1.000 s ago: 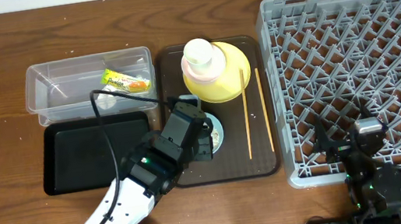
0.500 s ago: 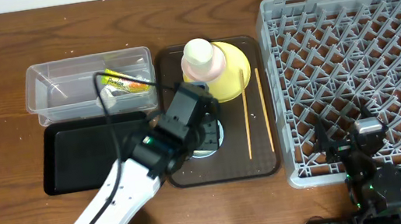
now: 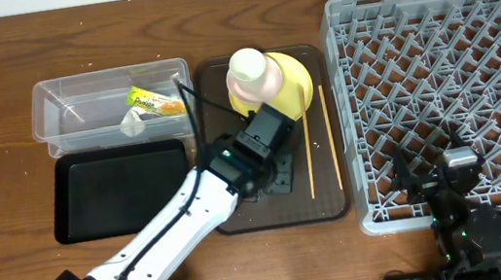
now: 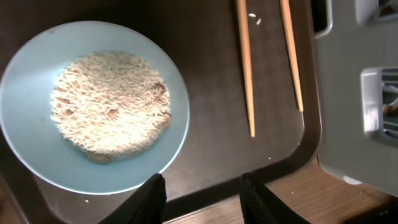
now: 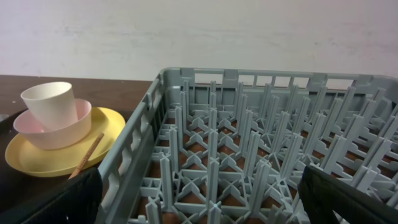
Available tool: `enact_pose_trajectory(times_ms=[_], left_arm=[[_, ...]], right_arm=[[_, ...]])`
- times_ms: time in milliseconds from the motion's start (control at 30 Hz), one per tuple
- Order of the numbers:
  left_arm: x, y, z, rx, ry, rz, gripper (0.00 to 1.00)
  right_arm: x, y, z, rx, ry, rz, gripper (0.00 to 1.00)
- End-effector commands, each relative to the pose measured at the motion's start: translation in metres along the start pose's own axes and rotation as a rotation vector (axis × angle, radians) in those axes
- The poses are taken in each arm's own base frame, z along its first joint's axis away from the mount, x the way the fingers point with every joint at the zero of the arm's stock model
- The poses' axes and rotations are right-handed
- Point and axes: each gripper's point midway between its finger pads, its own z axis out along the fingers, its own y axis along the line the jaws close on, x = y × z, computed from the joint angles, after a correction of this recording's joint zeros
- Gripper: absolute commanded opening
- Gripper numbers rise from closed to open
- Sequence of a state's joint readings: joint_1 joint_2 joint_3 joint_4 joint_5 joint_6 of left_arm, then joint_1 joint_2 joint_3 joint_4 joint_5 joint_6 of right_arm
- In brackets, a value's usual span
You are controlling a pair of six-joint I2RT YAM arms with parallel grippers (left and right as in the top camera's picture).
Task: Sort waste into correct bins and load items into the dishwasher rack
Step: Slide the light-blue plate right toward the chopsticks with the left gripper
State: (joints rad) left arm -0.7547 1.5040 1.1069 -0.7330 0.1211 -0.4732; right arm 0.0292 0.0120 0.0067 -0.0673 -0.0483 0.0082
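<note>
– How does the left pincer [image 4: 202,194] stand?
– Fingers apart, nothing between them. They hover over the brown serving tray [image 4: 211,118].
– And the light blue bowl [image 4: 25,74]?
– Just ahead of the fingers, to the left in the wrist view. Its rim is just beside one fingertip; I cannot tell if they touch. It is full of rice [image 4: 109,102]. From overhead the arm hides it.
– What else is nearby?
– The chopsticks [image 4: 245,68] lie ahead to the right, side by side on the tray. Beyond the bowl, the yellow plate [image 3: 295,90] carries the pink bowl [image 3: 258,85] with the white cup [image 3: 248,64] in it.
– The bins?
– Well off to the side: the clear tub [image 3: 59,108] holds the wrapper [image 3: 155,101] and tissue [image 3: 134,125], with the black tray [image 3: 120,188] beside it.
– The right pincer [image 5: 199,199]?
– Spread wide, holding nothing, at the rack's [image 5: 249,162] near wall.
</note>
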Motion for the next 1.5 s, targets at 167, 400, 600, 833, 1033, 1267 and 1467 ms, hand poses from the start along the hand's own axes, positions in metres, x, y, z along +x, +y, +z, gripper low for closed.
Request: enact_pose_trajectory(times_ms=[167,400,600,833,1033,1267,1467], left_arm=[[-0.015,-0.012,-0.001,-0.014,-0.089,0.048,0.41],[-0.014,0.001,0.013,-0.138,-0.109,0.078,0.36],[-0.013,0.003,0.039,-0.162,-0.075,0.079,0.33],[-0.013,0.011,0.062,-0.212,-0.056,0.082,0.31],[-0.017,0.016,0.065,-0.244,-0.073,0.083,0.31],[-0.017,0.016,0.065,-0.244,-0.074,0.083,0.31],[-0.016,0.017,0.068,-0.245,-0.072,0.083,0.31]], right_arm=[[0.000,-0.001,0.000,0.006,0.000,0.014,0.99],[0.000,-0.001,0.000,0.006,0.000,0.013,0.99],[0.000,-0.001,0.000,0.006,0.000,0.014,0.99],[0.000,-0.001,0.000,0.006,0.000,0.013,0.99],[0.000,-0.001,0.000,0.006,0.000,0.013,0.99],[0.000,-0.001,0.000,0.006,0.000,0.014,0.99],[0.000,-0.001,0.000,0.006,0.000,0.014,0.99]])
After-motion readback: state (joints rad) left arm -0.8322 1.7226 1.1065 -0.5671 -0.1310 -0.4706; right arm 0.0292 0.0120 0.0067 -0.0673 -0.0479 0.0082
